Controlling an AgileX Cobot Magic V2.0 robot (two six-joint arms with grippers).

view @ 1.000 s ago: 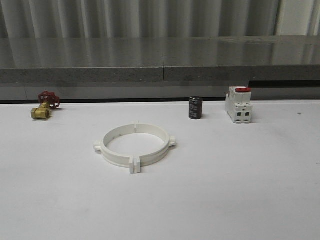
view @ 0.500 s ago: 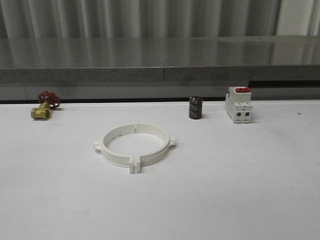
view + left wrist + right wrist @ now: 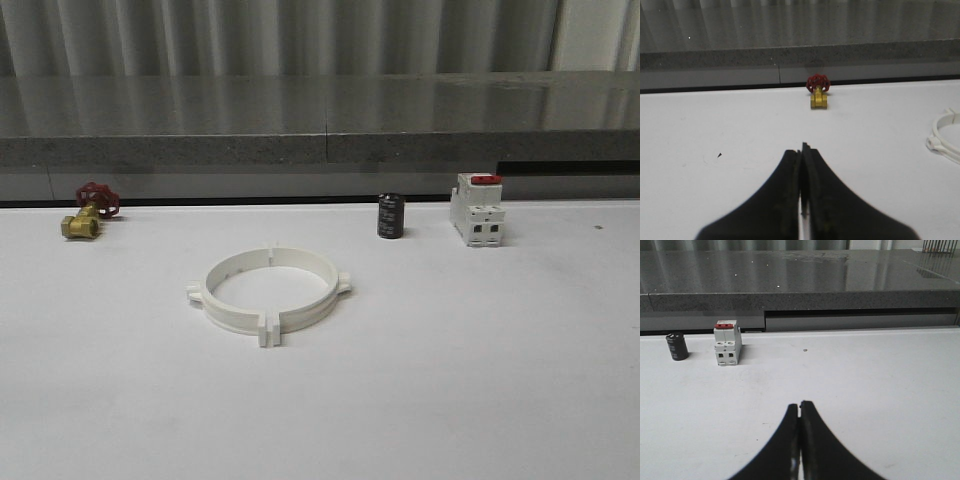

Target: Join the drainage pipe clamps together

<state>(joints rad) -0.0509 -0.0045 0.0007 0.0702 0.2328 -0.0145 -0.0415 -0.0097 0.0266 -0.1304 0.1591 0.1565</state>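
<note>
I see the drainage pipe clamps (image 3: 268, 293) lying mid-table as one ring, halves meeting at the near tabs; my left gripper (image 3: 802, 150) and right gripper (image 3: 799, 406) sit pinched closed, empty; I'd check both seams are seated.

No text can be read; the black cylinder (image 3: 390, 216) carries faint light print, too small to make out.

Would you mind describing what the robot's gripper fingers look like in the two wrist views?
The left gripper has matte black fingers that curve from a wide base to a narrow tip, with faint yellowish scuffs along their inner edges. The right gripper has fingers of the same black, tapering shape, which look cleaner. No cables or markings are visible.
</note>
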